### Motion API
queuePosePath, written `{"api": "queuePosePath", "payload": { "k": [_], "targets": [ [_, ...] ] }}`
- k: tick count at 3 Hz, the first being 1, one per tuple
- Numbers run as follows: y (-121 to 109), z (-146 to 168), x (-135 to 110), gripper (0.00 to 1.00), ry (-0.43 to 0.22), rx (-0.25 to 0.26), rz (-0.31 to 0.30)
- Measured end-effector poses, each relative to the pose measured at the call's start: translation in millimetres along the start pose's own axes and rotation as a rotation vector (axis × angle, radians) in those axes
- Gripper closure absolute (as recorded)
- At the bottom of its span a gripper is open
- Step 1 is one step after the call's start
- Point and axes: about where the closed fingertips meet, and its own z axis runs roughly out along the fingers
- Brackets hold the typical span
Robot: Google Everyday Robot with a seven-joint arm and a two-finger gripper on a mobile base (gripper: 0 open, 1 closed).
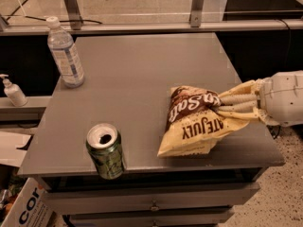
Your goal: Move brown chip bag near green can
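Observation:
The brown chip bag (195, 121) with its cream-yellow end band hangs just above the front right of the grey table (137, 74). My gripper (222, 105) comes in from the right and is shut on the bag's right end, its cream fingers (239, 100) pinching the crinkled foil. The green can (105, 151) stands upright at the table's front edge, left of the bag, with an open gap between them.
A clear plastic water bottle (65, 53) stands at the back left corner of the table. A small pump bottle (13, 91) sits on a lower ledge at far left. A cardboard box (26, 207) is on the floor at lower left. Drawers run below the table front.

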Motion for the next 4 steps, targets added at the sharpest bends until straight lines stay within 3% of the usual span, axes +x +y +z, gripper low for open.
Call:
{"api": "queuePosePath", "payload": {
  "k": [2, 4],
  "targets": [
    [32.5, 25.7, -20.9, 1.00, -0.080, -0.081, -0.028],
    [53.3, 46.9, -21.8, 1.00, -0.096, -0.128, -0.019]
  ]
}}
